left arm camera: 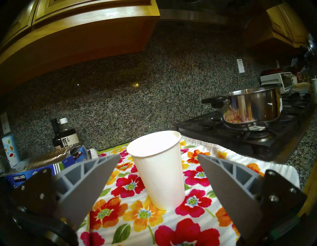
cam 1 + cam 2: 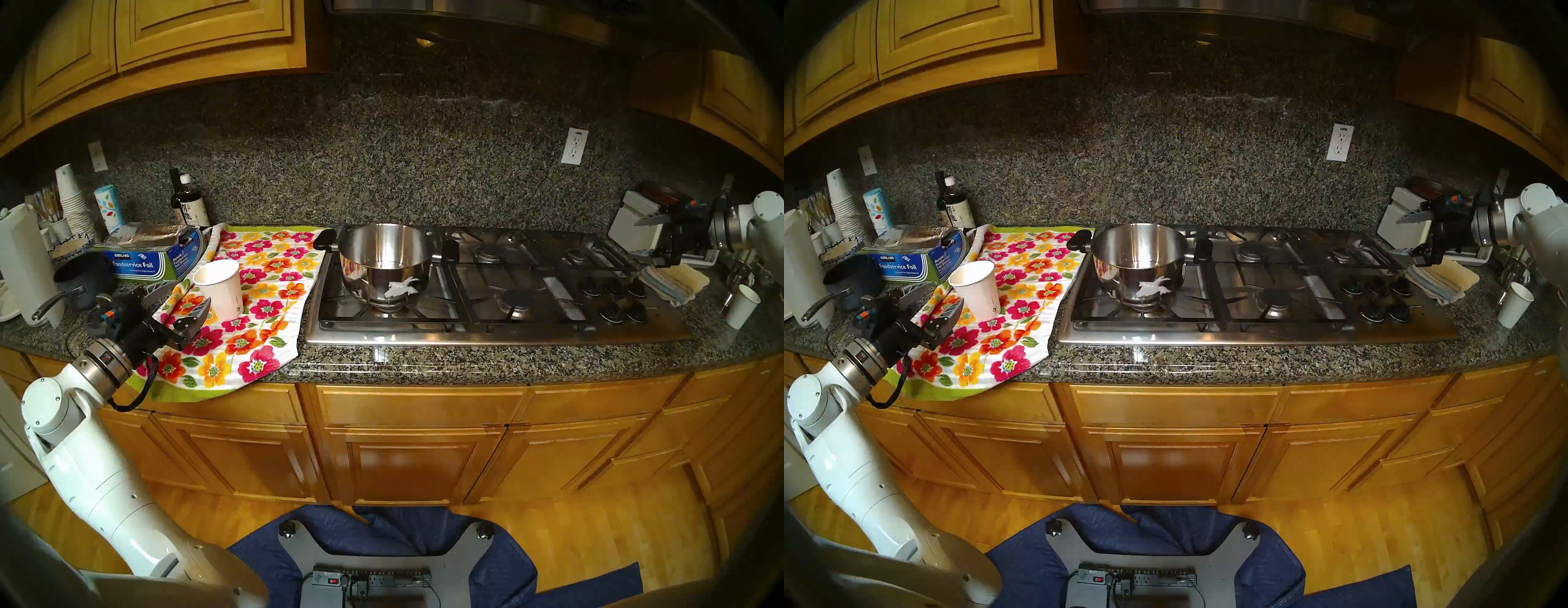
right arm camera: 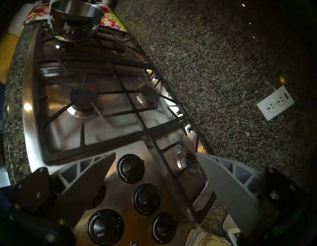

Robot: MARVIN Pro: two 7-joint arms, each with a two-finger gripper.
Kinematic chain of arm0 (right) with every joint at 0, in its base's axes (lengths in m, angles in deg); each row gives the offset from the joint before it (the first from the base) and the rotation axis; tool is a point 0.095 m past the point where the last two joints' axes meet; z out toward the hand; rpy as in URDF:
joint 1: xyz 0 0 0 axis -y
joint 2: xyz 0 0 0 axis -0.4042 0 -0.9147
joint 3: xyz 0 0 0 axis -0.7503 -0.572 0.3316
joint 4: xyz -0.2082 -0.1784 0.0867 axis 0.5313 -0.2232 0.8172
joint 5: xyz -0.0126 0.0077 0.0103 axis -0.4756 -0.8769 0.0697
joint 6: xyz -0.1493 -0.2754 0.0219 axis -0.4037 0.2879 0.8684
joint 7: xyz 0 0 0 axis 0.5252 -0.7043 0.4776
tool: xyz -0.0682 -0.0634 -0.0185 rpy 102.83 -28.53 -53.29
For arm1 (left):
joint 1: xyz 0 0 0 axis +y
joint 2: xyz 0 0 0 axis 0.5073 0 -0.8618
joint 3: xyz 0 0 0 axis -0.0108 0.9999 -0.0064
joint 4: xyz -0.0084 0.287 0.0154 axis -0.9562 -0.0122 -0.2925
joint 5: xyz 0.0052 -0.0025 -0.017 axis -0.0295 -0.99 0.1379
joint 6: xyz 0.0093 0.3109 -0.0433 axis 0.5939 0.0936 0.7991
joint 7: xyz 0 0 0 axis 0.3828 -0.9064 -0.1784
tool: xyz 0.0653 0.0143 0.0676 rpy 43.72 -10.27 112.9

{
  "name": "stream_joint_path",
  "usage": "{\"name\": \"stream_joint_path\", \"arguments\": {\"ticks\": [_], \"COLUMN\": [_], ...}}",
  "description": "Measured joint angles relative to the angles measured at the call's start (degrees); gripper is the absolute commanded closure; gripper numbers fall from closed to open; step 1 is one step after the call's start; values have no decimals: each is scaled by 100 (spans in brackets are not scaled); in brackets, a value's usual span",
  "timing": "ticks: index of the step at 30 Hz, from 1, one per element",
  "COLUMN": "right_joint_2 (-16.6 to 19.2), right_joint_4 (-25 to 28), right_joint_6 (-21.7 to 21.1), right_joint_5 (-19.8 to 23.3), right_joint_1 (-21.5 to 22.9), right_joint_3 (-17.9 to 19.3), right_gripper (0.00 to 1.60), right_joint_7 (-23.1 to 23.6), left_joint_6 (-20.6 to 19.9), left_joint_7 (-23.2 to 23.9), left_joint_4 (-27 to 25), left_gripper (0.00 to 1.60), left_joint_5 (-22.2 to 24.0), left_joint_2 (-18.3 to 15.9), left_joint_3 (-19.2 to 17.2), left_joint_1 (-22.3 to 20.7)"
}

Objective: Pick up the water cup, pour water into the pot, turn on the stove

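The white paper water cup (image 2: pixel 220 288) (image 2: pixel 977 291) (image 1: pixel 159 170) stands upright on a floral towel (image 2: pixel 254 305), left of the stove. My left gripper (image 2: pixel 191 295) (image 2: pixel 945 297) (image 1: pixel 159 155) is open just left of the cup and faces it; its fingers (image 1: pixel 96 177) do not touch the cup. The steel pot (image 2: pixel 384 259) (image 2: pixel 1140 259) (image 1: pixel 252 106) (image 3: pixel 75 17) sits on the front left burner of the stove (image 2: pixel 509 329) (image 3: pixel 34 137). My right gripper (image 2: pixel 645 242) (image 2: pixel 1405 241) (image 3: pixel 155 154) hangs open and holds nothing, above the black knobs (image 2: pixel 613 297) (image 3: pixel 130 165).
Left of the towel are a foil box (image 2: pixel 140 263), a dark saucepan (image 2: pixel 80 280), two bottles (image 2: pixel 191 204) and a stack of cups (image 2: pixel 72 199). Right of the stove lie a folded cloth (image 2: pixel 674 282), a small white cup (image 2: pixel 740 305) and a white appliance (image 2: pixel 636 220).
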Motion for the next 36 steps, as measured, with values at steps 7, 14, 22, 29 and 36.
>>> {"name": "stream_joint_path", "arguments": {"ticks": [7,14,22,29,36], "right_joint_2": [111,320,564,831,1182], "right_joint_4": [409,840,1432,2092,2814], "right_joint_6": [-722,-1459,-2069,-2303,-2701], "right_joint_5": [128,179,144,-220,-491], "right_joint_1": [64,69,108,170,265], "right_joint_3": [18,-3,-49,-203,-271], "right_gripper": [0,0,0,0,0], "right_joint_7": [-46,-304,-867,-1372,-1936], "left_joint_6": [3,7,11,13,14], "left_joint_7": [-2,-5,-8,-10,-12], "left_joint_4": [0,1,2,2,2], "left_gripper": [0,0,0,0,0], "left_joint_5": [0,-2,-2,-2,-2], "left_joint_2": [-1,-2,-3,-4,-5], "left_joint_3": [2,5,7,8,9], "left_joint_1": [0,1,1,1,1]}}
